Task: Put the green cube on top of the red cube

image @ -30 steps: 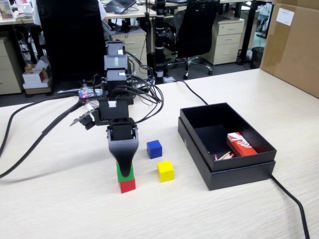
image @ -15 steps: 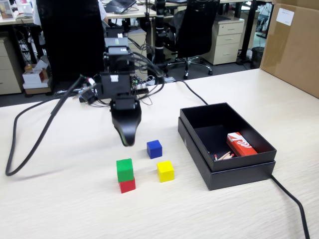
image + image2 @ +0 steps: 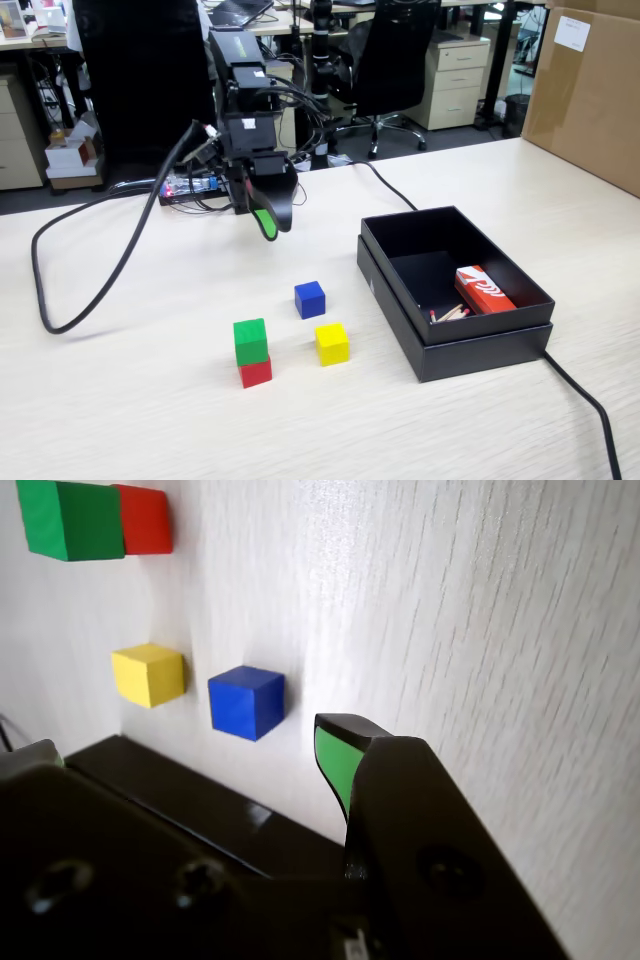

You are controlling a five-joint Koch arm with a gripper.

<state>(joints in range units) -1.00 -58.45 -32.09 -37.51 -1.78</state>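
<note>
Seeing the small matte green cube (image 3: 251, 341) resting on the red cube (image 3: 256, 373), I fear its off-centre seat may slip; black gripper (image 3: 266, 224) hangs high, jaws unreadable.

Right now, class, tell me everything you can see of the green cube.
The green cube is a small, solid, bright-green block with plain matte faces and sharp edges, about the same size as the other cubes. It sits upright on top of the red cube, turned a little off square with it, the stack standing on the pale wood-grain table. Only the red cube touches it. The gripper hangs well above and behind it, holding nothing. The wrist view shows the stack lying sideways in its upper left corner.
</note>
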